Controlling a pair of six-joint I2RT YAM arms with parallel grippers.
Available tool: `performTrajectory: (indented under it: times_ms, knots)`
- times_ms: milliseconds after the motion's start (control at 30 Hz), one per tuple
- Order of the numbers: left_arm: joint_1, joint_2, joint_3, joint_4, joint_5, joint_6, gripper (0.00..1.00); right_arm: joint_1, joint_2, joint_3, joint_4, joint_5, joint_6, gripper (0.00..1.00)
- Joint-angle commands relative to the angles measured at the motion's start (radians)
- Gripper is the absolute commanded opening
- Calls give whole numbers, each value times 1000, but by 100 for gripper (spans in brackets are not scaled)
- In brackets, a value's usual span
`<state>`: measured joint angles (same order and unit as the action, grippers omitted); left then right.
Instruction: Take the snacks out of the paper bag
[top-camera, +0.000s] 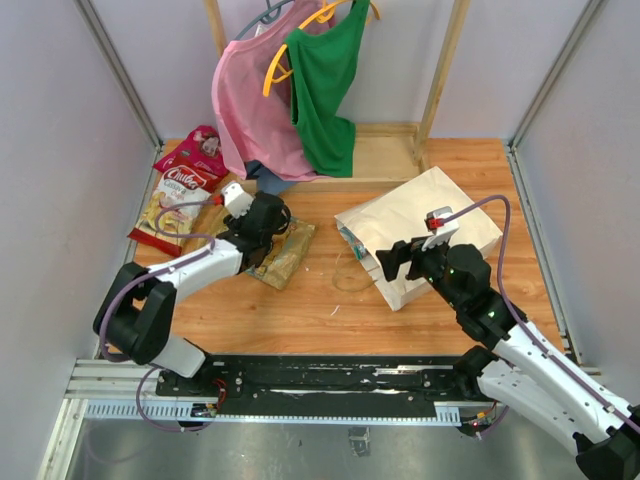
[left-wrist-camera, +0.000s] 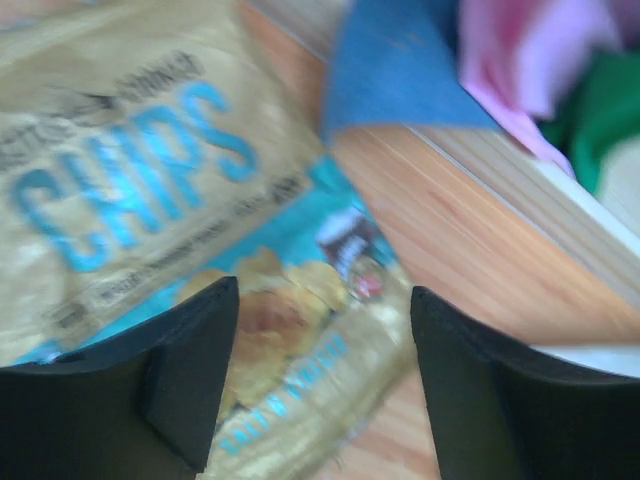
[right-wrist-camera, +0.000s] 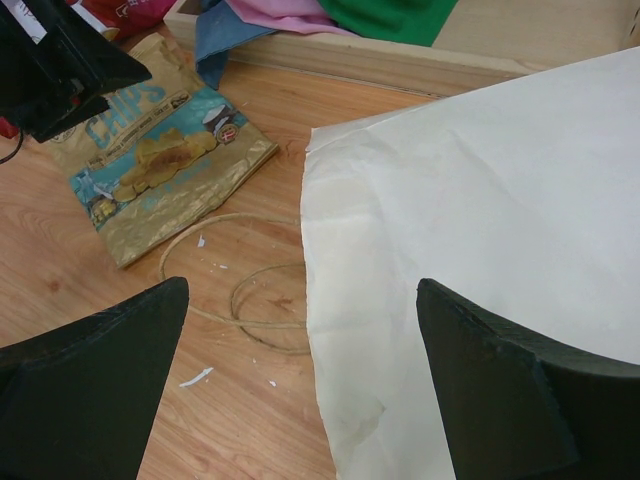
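Note:
The cream paper bag (top-camera: 440, 215) lies flat on the wooden floor at the right, its mouth facing left, its loop handles (right-wrist-camera: 240, 295) on the floor. A gold chips packet with blue lettering (top-camera: 285, 252) lies left of it. It also shows in the left wrist view (left-wrist-camera: 130, 190) and the right wrist view (right-wrist-camera: 165, 160). My left gripper (top-camera: 262, 238) is open over this packet, fingers either side of its upper end. My right gripper (top-camera: 403, 262) is open over the bag's mouth edge (right-wrist-camera: 300, 390). A teal packet edge (top-camera: 350, 240) shows in the bag's mouth.
A red packet (top-camera: 195, 150) and a cream chips packet (top-camera: 175, 205) lie at the far left. A pink garment (top-camera: 255, 110) and a green one (top-camera: 325, 85) hang on hangers at the back over a wooden rack base (top-camera: 385, 155). Blue cloth (left-wrist-camera: 400, 70) lies beneath.

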<state>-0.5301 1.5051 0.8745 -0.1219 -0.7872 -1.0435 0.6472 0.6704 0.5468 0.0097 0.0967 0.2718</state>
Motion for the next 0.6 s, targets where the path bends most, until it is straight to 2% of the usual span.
performTrajectory:
  times_ms: [0, 33, 67, 200, 567]
  knots:
    - [35, -22, -89, 393, 458, 480, 58, -20, -21, 21, -4, 4, -6, 98]
    - [63, -5, -80, 371, 500, 468, 40, -20, -28, 20, -8, 8, -7, 98]
    - [84, 13, -71, 359, 525, 470, 29, -20, -36, 15, -8, 9, -8, 98]
    - [138, 118, 15, 257, 554, 492, 3, -20, -43, 10, -4, 1, -1, 98]
    - [212, 367, 150, 175, 523, 449, 0, -21, -72, 1, -14, 7, -3, 98]
